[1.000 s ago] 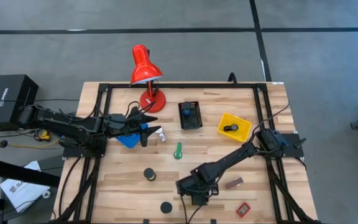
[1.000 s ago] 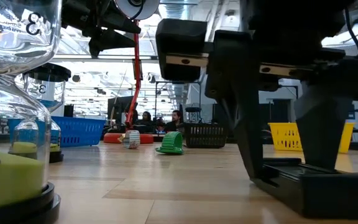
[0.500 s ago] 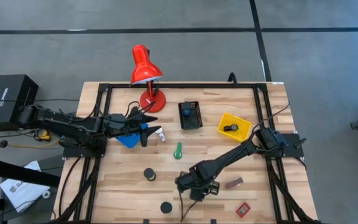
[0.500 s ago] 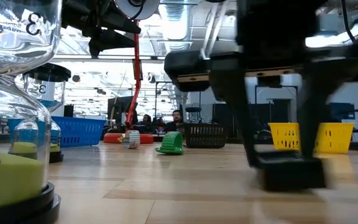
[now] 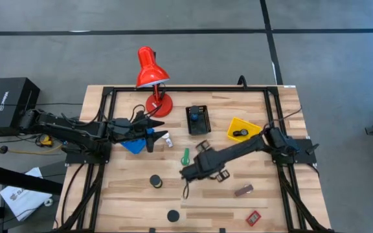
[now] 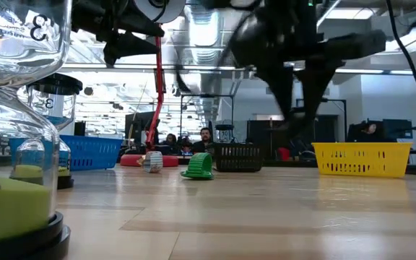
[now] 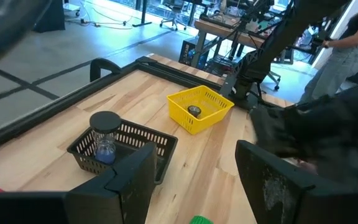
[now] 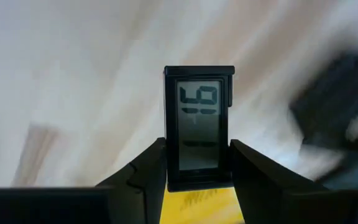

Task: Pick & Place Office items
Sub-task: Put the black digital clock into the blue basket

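Carrying a black digital clock point(image 8: 198, 135) pinched between its closed fingers, the right gripper point(image 5: 204, 168) is hovering just beside the green stick point(image 5: 186, 156), risking slippage from the narrow grip.

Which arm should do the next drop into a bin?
Right. The right gripper is already shut on a black rectangular display piece, lifted mid-table near the black bin and yellow bin. The left gripper is open and empty, over the blue bin.
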